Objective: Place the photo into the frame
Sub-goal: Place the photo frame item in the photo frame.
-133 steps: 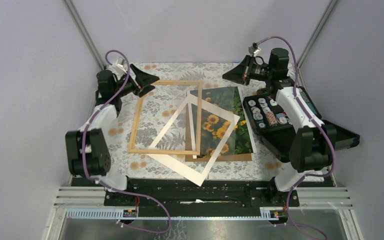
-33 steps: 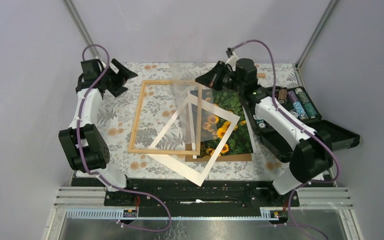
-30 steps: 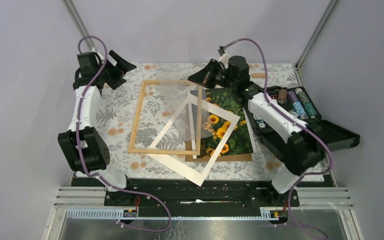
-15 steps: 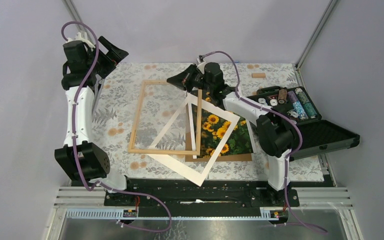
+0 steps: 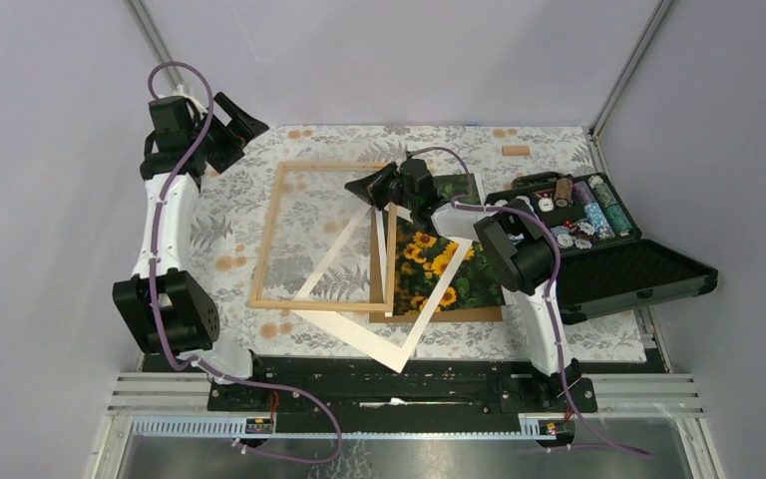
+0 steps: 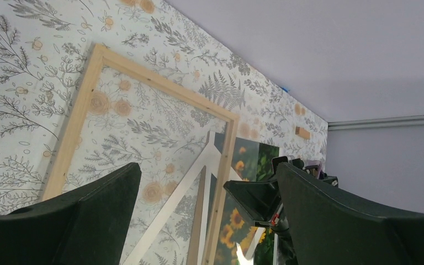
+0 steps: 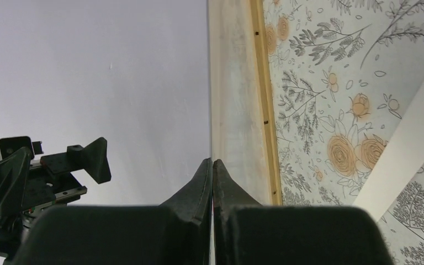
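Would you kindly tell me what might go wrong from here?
1. The shut right claw sits at the wooden frame's far right corner; a push may slip off or skew it.
2. The white mat lies across both frame and photo, so shifting either could drag it along.
3. The open left claw hangs far off, so nothing steadies the frame.

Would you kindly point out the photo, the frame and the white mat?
photo [image 5: 425, 261]: top view, on a sunflower.
frame [image 5: 266, 235]: top view, on its left wooden rail.
white mat [image 5: 349, 335]: top view, on its near-left strip.
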Controlling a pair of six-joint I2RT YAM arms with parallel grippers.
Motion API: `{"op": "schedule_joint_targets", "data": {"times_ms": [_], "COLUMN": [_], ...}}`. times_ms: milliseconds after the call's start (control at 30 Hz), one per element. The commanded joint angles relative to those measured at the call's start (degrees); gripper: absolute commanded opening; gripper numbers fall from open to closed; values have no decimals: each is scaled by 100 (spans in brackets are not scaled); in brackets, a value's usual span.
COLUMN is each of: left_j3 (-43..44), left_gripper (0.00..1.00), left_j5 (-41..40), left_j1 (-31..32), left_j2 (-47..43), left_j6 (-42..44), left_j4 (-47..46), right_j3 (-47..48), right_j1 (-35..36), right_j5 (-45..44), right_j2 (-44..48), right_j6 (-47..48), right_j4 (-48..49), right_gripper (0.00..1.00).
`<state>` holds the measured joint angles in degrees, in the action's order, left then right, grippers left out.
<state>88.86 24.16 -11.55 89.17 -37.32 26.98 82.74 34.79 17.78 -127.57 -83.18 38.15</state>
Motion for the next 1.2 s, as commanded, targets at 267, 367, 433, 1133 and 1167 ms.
{"op": "schedule_joint_targets", "data": {"times_ms": [267,367,433,1133,1167], "left_j3": [-350,-275,-230,-800,-797], "left_gripper": [98,98,98,94,94], "left_j5": [-351,10,125,90,115], "left_j1": [128,-30,-86,-342,-346], "left_j2": [566,883,1108,2486,2557], "left_j6": [244,-10,-117,-108,-135], "left_j4": [-623,-746,-799,-1241,-1239], "right_j3": [-418,-632,-723,-1134,-1137], "right_j1": [-11,-19,-22,-175,-182], "right_j5": [103,120,108,-54,-46], "right_j2": [294,294,313,179,166], "right_j6": [151,127,169,1115,1106], "right_j4": [613,758,803,1243,1253], "right_gripper": [0,0,0,0,0]}}
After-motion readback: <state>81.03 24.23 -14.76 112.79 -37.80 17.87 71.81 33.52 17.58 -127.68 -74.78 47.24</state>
